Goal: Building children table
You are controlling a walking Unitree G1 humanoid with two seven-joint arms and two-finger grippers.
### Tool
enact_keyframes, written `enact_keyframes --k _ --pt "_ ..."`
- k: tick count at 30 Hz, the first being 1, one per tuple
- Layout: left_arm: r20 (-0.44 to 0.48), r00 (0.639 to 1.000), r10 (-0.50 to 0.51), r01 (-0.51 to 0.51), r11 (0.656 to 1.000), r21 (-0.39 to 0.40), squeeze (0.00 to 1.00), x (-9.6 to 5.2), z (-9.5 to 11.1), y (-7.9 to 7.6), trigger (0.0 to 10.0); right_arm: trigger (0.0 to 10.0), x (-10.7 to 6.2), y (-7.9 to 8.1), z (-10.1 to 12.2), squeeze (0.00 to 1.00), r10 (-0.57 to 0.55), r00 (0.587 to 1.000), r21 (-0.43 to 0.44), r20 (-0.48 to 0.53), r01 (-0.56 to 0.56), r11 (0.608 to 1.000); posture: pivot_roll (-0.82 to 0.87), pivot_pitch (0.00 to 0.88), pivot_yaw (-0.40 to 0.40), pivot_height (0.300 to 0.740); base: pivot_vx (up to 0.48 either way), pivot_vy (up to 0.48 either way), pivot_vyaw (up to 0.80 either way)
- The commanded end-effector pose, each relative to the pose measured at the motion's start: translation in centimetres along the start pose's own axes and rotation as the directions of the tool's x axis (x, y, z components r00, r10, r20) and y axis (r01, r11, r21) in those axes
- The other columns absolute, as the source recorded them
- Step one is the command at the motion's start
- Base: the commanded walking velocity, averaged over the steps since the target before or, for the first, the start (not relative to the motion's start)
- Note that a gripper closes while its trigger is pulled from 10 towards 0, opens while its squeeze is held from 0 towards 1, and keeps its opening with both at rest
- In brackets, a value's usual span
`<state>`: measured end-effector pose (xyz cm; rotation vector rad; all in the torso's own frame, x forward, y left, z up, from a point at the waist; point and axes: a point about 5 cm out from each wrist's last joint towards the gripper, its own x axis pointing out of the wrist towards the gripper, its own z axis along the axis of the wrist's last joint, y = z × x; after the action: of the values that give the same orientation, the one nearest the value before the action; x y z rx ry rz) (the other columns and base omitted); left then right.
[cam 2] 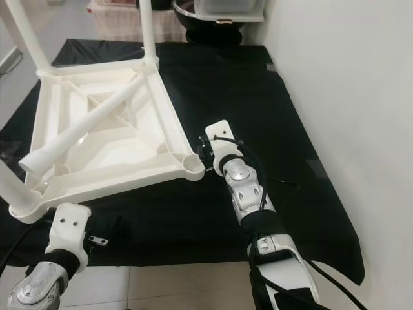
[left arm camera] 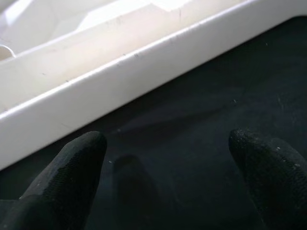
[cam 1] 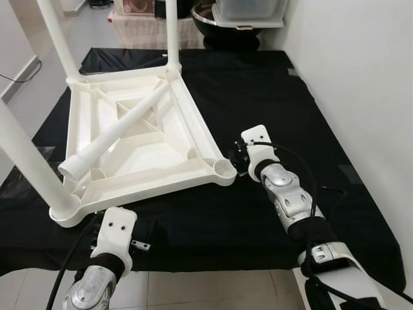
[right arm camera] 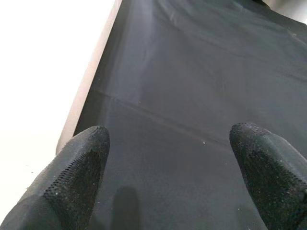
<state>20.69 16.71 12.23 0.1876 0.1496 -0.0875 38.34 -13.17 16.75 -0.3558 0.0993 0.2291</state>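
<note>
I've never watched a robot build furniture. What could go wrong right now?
The loose leg lies unattached across the upturned white tabletop; a nudge could roll it off. The corner socket beside the right gripper is empty, and both it and the left gripper are open, holding nothing, so the tabletop could slide on the black cloth.

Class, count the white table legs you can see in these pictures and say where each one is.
4. Three stand in corner sockets of the upturned tabletop: far-left leg, far-right leg, near-left leg. A loose leg lies across the underside. The near-right socket is empty.
</note>
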Motion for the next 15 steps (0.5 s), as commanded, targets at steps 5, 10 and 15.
enact_keyframes --k 5,10,15 --pt "-0.024 1.0 0.006 -0.005 0.999 0.031 0.0 -0.4 0.0 0.6 10.0 10.0 0.0 0.9 -1.1 0.0 0.084 0.996 -0.124 -0.041 -0.088 0.988 0.06 0.204 -0.052 0.74 0.0 0.0 0.0" --pt "-0.024 1.0 0.008 -0.007 0.999 0.039 0.0 -0.4 0.2 0.7 10.0 10.0 0.2 -0.6 -0.6 0.0 0.006 1.0 -0.106 -0.016 -0.008 0.994 0.07 0.199 -0.053 0.74 0.0 0.0 0.0" --pt "-0.02 1.0 0.01 -0.009 0.999 0.044 0.0 -0.3 0.3 0.8 10.0 10.0 0.4 -2.8 -0.2 0.0 -0.074 0.997 -0.096 -0.019 0.071 0.993 0.07 0.199 -0.049 0.74 0.0 0.0 0.0"
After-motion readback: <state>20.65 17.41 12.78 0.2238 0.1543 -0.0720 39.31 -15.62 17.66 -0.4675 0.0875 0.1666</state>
